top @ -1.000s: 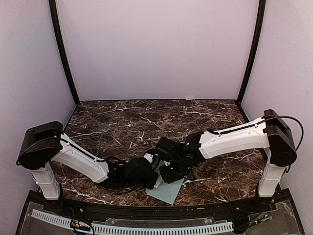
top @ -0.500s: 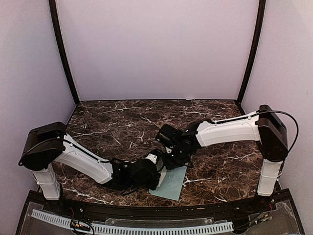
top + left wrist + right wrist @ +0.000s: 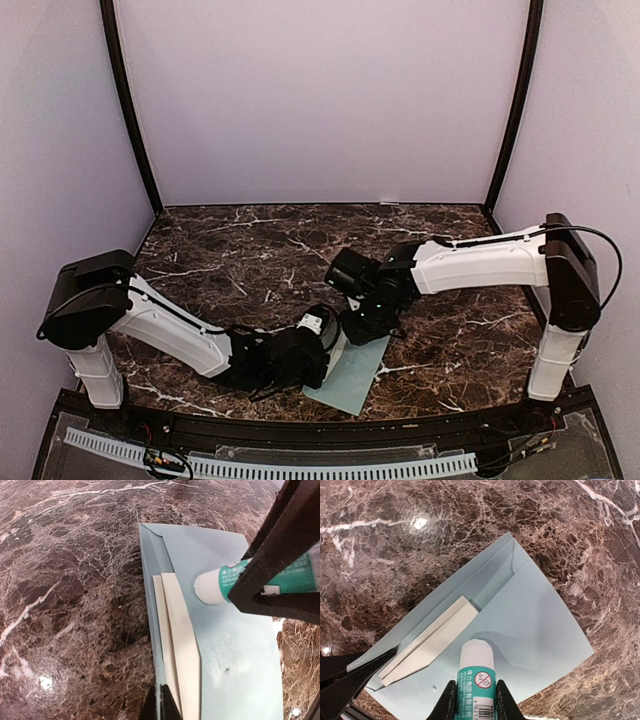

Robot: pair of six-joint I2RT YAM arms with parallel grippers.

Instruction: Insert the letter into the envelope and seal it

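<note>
Dark brown marble table [image 3: 250,250] veined white, pale lilac walls [image 3: 320,100], black corner posts [image 3: 130,110], white slotted strip [image 3: 270,466] along the near edge

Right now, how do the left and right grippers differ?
The left gripper is fully shut with no tool, its tips at the envelope edge beside the cream letter; the right gripper is shut on a glue stick. The left comes in low and slanted; the right points steeply down, the stick's white tip at the envelope. Both work over the same envelope.
</note>
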